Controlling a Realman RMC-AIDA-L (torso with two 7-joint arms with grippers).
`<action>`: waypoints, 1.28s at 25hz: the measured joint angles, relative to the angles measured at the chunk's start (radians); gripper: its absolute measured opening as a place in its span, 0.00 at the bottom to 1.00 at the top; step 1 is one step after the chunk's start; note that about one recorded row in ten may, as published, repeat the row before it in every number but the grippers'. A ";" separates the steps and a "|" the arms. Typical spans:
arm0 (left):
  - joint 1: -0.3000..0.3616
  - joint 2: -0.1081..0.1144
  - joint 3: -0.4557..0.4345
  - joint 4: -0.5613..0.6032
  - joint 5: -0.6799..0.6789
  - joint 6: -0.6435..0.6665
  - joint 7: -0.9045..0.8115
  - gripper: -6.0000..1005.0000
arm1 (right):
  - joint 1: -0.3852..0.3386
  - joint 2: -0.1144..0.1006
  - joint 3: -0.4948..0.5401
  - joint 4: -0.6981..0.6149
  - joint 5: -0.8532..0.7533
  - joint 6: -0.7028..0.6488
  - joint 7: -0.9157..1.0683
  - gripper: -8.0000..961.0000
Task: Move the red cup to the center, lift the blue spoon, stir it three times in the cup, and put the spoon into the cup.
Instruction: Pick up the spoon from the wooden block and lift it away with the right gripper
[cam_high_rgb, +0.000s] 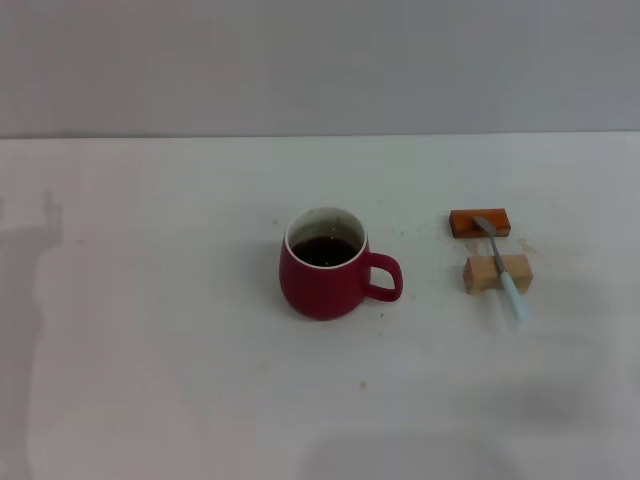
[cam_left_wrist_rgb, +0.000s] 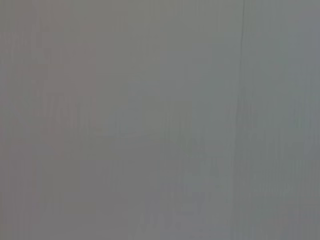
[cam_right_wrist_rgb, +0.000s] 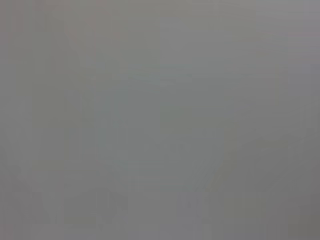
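White tabletop (cam_high_rgb: 150, 380): red cup (cam_high_rgb: 325, 268) mid-table, blue spoon (cam_high_rgb: 503, 270) across two blocks (cam_high_rgb: 480, 223); pincers unseen.

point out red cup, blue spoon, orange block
red cup (cam_high_rgb: 322, 285), head view, on the front of its red body.
blue spoon (cam_high_rgb: 511, 290), head view, on its pale blue handle.
orange block (cam_high_rgb: 466, 223), head view, on its top face beside the spoon's bowl.
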 joint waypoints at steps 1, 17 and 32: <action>-0.007 -0.001 0.000 0.005 0.000 -0.002 0.002 0.58 | -0.023 0.000 -0.057 0.053 0.056 0.009 -0.067 0.72; -0.086 -0.002 -0.003 0.089 -0.006 -0.008 0.009 0.86 | -0.158 -0.012 -0.463 0.295 0.255 0.032 -0.346 0.72; -0.053 -0.003 -0.004 0.090 -0.008 -0.002 0.000 0.86 | -0.183 -0.030 -0.557 0.289 0.339 0.129 -0.339 0.72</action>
